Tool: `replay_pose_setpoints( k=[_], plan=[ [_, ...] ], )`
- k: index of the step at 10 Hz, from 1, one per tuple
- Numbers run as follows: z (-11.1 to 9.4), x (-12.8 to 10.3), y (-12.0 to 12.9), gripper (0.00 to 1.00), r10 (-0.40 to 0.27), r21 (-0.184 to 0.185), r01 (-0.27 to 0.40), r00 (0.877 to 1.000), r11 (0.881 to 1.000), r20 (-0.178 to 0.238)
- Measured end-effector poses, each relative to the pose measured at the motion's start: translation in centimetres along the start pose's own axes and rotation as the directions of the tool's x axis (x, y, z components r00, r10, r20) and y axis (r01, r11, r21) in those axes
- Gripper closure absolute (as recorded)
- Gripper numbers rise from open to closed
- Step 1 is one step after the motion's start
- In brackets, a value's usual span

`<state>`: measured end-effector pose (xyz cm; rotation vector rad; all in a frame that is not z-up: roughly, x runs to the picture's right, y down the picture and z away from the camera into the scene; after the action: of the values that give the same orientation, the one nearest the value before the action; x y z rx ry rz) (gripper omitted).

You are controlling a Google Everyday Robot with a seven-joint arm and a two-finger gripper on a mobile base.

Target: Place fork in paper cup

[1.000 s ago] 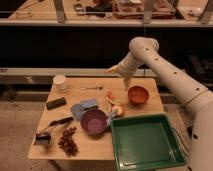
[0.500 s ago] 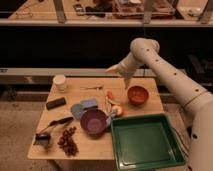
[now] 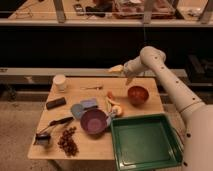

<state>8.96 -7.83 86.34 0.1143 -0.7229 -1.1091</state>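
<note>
The fork lies flat on the wooden bench near its far edge. It sits between the paper cup, which stands upright at the far left corner, and the orange-brown bowl on the right, and it touches neither. The gripper hangs above the far edge of the bench, between fork and bowl in the view, its fingers spread wide with nothing in them. The step in hand looks to be the reach for the fork. To do it well, turn the fingers across the thin handle rather than along it. Bring them right down to the wood, since so flat and slender a piece will likely slip out of a high pinch. Taking it toward one end would let the free end hang down and enter the cup first. The cup looks light and easily tipped, so the fork should come in from above the rim, not from the side.
</note>
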Motion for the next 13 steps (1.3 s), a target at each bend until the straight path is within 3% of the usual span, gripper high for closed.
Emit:
replay_pose_setpoints(
  k=[2,5,8,10,13],
  plan=[
    [0.2,0.9,0.7,0.20,-0.032,0.017,0.032,0.999,0.999,-0.017],
    [0.9,0.3,0.3,0.20,-0.038,0.026,0.038,0.999,0.999,0.014],
    [3.7,2.4,-0.3,0.20,-0.049,0.095,0.044,0.998,0.995,0.048],
    [5.1,3.0,-1.0,0.20,-0.060,0.117,0.053,0.996,0.992,0.061],
    [6.2,3.0,-0.9,0.20,-0.074,0.106,0.068,0.995,0.992,0.060]
  ],
)
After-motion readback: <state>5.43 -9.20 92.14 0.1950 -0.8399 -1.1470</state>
